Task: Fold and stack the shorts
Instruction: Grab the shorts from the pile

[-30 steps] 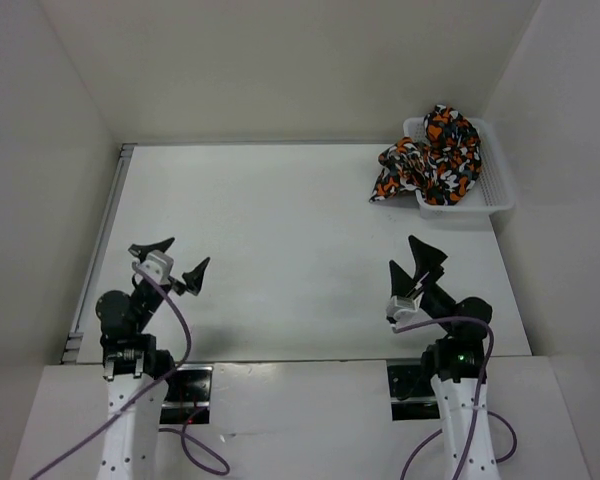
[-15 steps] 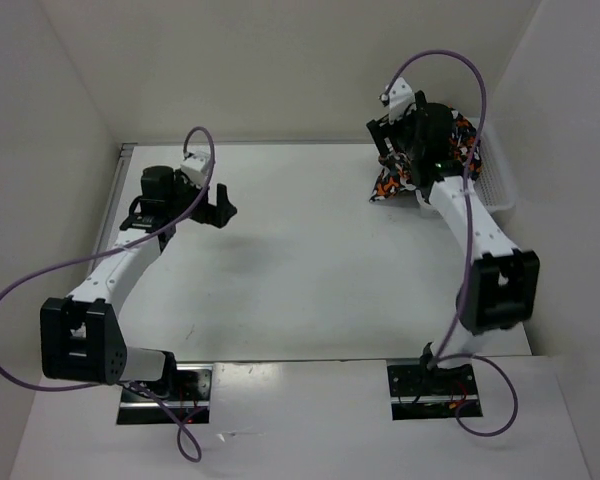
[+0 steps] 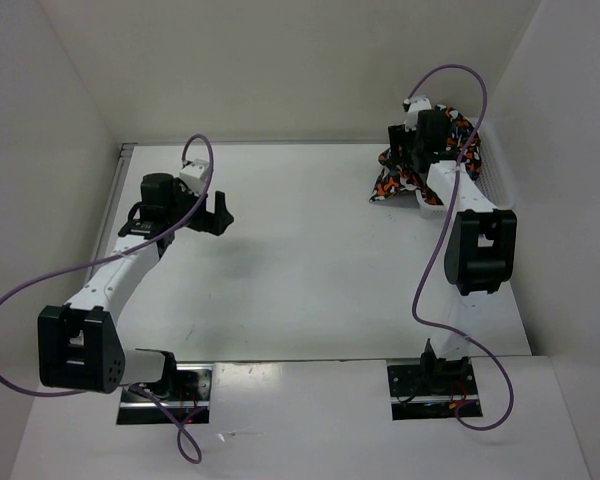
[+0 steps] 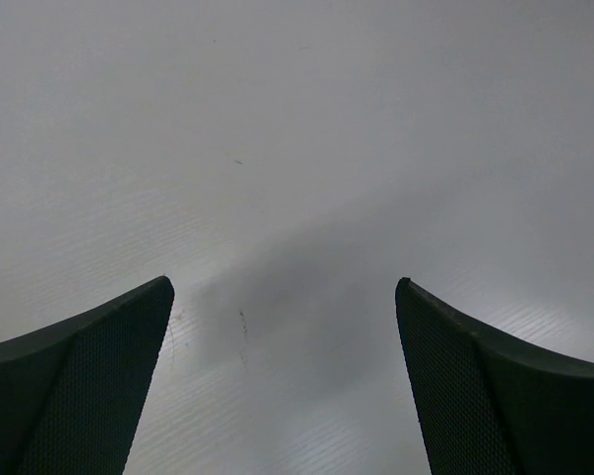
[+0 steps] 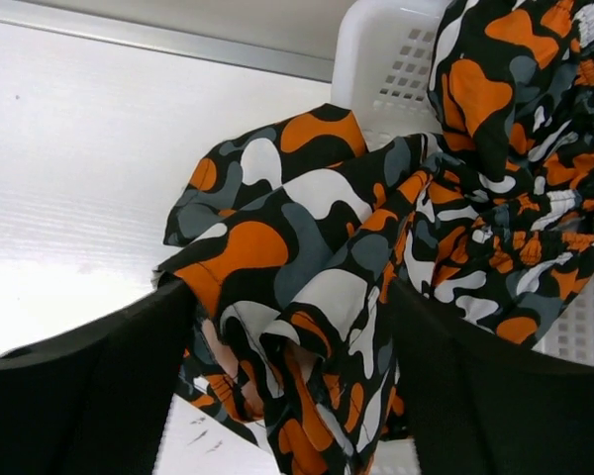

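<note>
Shorts (image 5: 307, 247) spill over white mesh basket (image 5: 381, 59), upper right; right gripper (image 5: 292, 396) agape astride them (perhaps touching); left gripper (image 4: 284, 386) agape.

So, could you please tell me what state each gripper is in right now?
Left gripper: open, holding nothing.
Right gripper: open around the shorts.

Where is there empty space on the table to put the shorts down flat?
The wide middle of the table, between the left gripper and the shorts, is bare, and so is the strip along its near edge. The far right corner is crowded: basket, shorts spilling out, right gripper open around them.
</note>
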Motion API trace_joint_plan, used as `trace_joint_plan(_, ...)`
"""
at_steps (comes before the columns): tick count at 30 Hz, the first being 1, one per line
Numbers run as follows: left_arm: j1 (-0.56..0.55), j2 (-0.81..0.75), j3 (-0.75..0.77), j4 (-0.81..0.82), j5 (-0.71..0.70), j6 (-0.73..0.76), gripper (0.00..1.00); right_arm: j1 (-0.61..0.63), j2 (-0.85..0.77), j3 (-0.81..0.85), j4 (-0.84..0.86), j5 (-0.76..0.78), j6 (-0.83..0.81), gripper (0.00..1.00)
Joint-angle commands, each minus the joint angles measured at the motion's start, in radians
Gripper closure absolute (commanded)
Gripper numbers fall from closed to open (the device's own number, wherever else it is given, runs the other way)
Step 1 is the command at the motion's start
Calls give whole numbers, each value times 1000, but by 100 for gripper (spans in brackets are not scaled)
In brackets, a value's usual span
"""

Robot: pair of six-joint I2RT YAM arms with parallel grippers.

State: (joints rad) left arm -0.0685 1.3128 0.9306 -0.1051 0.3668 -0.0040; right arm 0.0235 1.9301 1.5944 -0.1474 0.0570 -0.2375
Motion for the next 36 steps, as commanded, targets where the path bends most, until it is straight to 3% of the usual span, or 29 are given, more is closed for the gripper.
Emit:
trace_joint_plan(1,1,-34,-7,5,-8,4,1,-8,12,-1,16,-2,29,27)
trace_joint_plan(3,1,-43,-18,5,-8,4,1,-8,21,-27,16,-2,29,43)
trace_joint_plan(6,1,-61,-27,5,-8,4,1,-8,21,-46,35,41,29,54)
trace_joint_plan(9,1,-81,-47,5,-8,4,1,-8,1,-69,35,52,20,74)
trace_joint_plan(10,1,-90,-47,5,-8,4,1,-8,1,-80,35,63,20,85)
trace_joint_plan(13,1,-113,-69,5,-8,4,1,-8,-36,-80,61,101,20,100)
trace_joint_plan(19,1,-164,-98,24,-8,4,1,-8,-144,15,72,142,50,100)
trace_joint_plan(25,1,-247,-108,91,-61,4,1,12,-264,382,-3,61,121,100)
trace_joint_plan(32,70,-337,-108,143,-104,4,1,317,-243,702,-124,-66,50,100)
trace_joint_plan(33,70,-346,-108,143,-115,4,1,358,-234,702,-151,-92,88,97)
trace_joint_plan(34,85,-368,-108,143,-115,4,1,371,-215,685,-164,-126,105,86)
trace_joint_plan(36,107,-386,-98,122,-140,4,1,389,-194,656,-194,-242,170,83)
